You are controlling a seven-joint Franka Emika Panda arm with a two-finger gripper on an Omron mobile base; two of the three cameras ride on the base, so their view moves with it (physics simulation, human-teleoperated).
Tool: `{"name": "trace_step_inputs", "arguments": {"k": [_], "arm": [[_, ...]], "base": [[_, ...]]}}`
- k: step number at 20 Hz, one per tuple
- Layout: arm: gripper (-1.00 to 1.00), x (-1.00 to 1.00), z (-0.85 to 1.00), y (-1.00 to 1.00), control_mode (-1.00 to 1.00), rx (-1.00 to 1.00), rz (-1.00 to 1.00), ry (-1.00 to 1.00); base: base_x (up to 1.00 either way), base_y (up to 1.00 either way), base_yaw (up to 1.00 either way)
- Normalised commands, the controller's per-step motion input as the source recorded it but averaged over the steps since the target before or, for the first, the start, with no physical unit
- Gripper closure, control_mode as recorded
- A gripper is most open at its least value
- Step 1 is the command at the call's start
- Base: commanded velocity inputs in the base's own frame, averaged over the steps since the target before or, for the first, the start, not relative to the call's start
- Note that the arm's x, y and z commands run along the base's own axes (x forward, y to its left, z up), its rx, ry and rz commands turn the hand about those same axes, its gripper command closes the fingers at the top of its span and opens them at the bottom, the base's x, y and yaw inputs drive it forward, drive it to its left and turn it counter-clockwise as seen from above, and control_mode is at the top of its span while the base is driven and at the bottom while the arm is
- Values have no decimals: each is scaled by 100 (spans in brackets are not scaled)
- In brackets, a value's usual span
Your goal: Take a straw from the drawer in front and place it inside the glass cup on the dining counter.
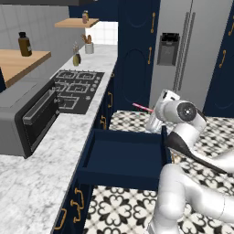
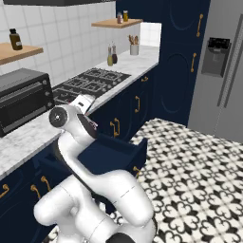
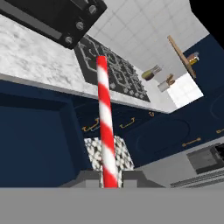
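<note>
1. While the drawer (image 1: 121, 157) stands pulled out of the navy cabinet run under the marbled worktop (image 1: 32, 183), its dark blue inside lies open to view from above.
2. The gripper (image 1: 154, 109) is raised above the drawer's far end, over the patterned floor (image 1: 201, 137), with its jaws closed tight on the straw (image 1: 142, 107).
3. In the left base view the straw pokes out sideways from the hand, pointing left toward the cabinets, clear of the drawer and touching nothing else.
4. In the hand view the straw (image 3: 106, 127) rises from between the two light grey fingertips (image 3: 90, 176) straight up the picture, striped red and white, its free end lying across the stovetop (image 3: 111, 65) behind.
5. In the right base view the arm's wrist hides most of the hand; a short pink stub of the straw (image 2: 93, 124) shows beside the white link, above the open drawer (image 2: 116, 154).
</note>
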Motion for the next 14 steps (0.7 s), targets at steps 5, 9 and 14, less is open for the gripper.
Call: {"name": "trace_step_inputs", "arguments": {"k": [5, 9, 14], "arm": [[100, -76, 80, -37, -100, 2, 0, 39], [100, -80, 1, -18, -100, -8, -2, 43], [100, -91, -10, 2, -100, -8, 0, 17]], "base": [[0, 0, 0], [0, 0, 0], [0, 0, 0]]}}
